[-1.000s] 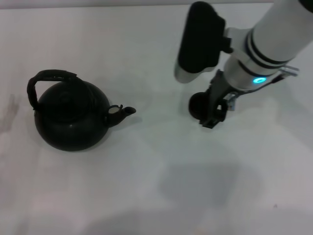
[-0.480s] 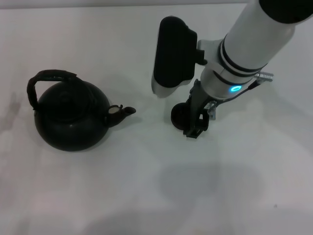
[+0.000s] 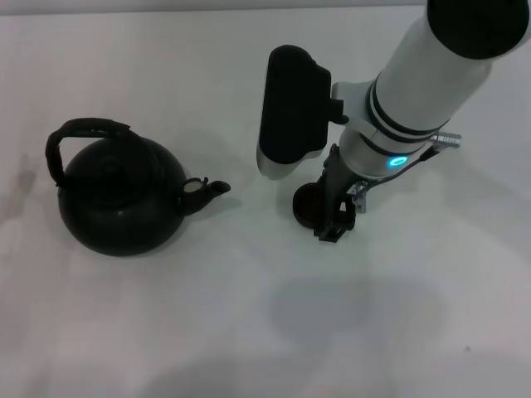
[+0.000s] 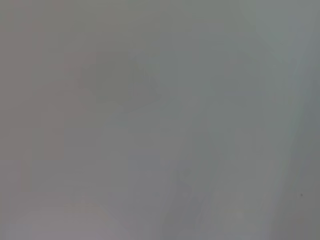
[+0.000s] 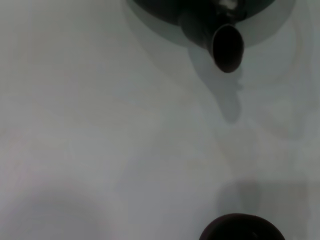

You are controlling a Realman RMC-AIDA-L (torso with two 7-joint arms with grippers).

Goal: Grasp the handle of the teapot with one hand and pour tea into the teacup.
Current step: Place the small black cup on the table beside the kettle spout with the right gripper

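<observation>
The black teapot [image 3: 120, 199] stands on the left of the white table, spout [image 3: 209, 191] pointing right, with its arched handle [image 3: 83, 133] upright over the lid and free. The small dark teacup [image 3: 304, 205] sits right of the spout, a gap between them. My right gripper [image 3: 332, 217] reaches down on the cup's right side and is shut on its rim. The right wrist view shows the spout [image 5: 227, 47] and the teacup's rim [image 5: 240, 229]. The left gripper is out of view; its wrist view shows only blank grey.
The white table [image 3: 166, 332] extends bare around both objects. My right arm's white forearm and black wrist housing [image 3: 286, 108] hang above the cup, between it and the table's far edge.
My right gripper has moved left toward the teapot with the teacup, then slightly nearer and lower. The teapot has not moved.
</observation>
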